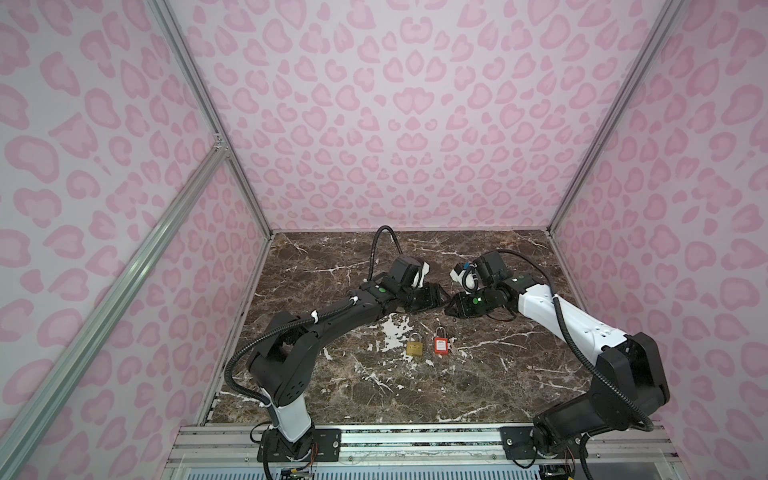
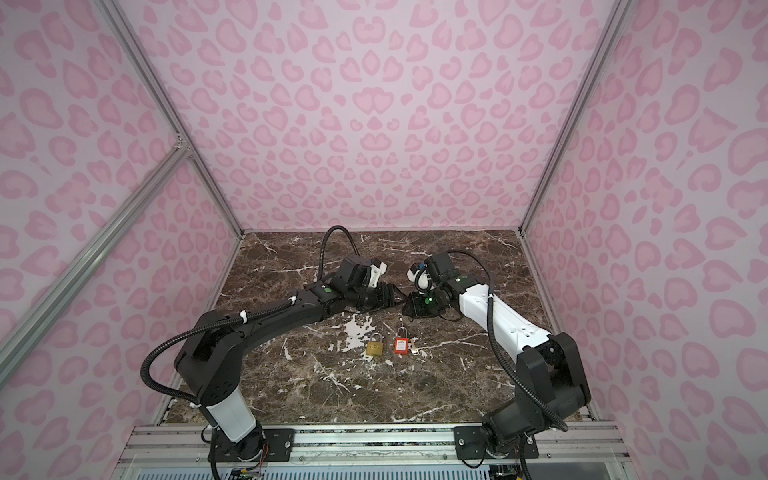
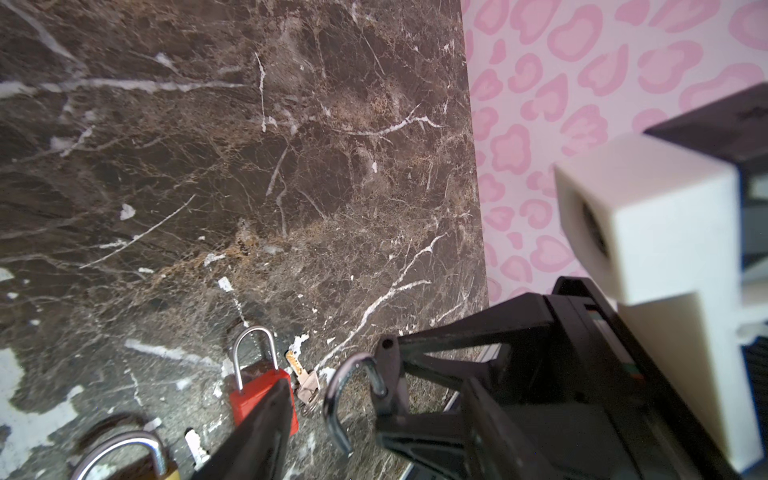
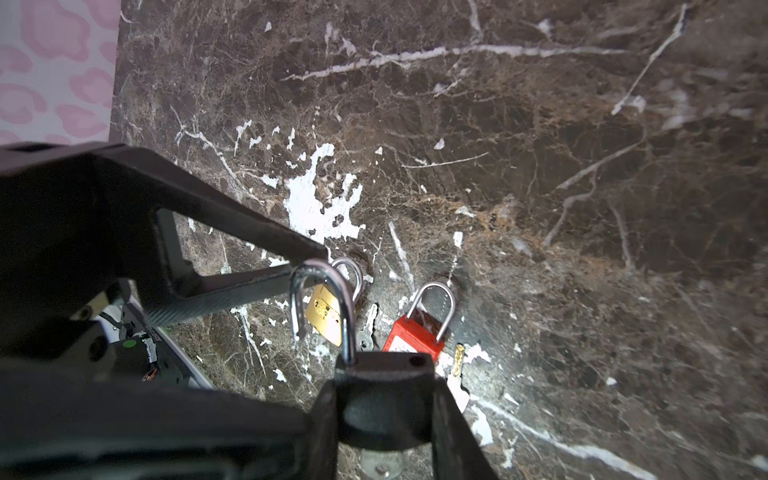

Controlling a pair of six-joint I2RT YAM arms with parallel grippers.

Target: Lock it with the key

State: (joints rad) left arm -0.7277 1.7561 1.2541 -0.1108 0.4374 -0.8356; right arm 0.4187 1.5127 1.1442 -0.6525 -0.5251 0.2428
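My right gripper (image 4: 384,415) is shut on a black padlock (image 4: 382,395). Its steel shackle (image 4: 328,291) stands open, with one leg free. A silvery piece (image 4: 380,461) shows under the lock body, and I cannot tell if it is the key. My left gripper (image 3: 332,399) is open, facing the right one. The shackle stands between its fingers (image 4: 249,253). In both top views the two grippers (image 1: 432,297) (image 1: 453,309) meet above mid-table. A small key (image 3: 305,380) lies on the marble beside a red padlock (image 3: 257,395).
On the marble table (image 1: 374,382) in front of the grippers lie a brass padlock (image 1: 414,345) and the red padlock (image 1: 440,345). Another key (image 4: 368,328) lies between them. Pink patterned walls (image 1: 415,124) close in three sides.
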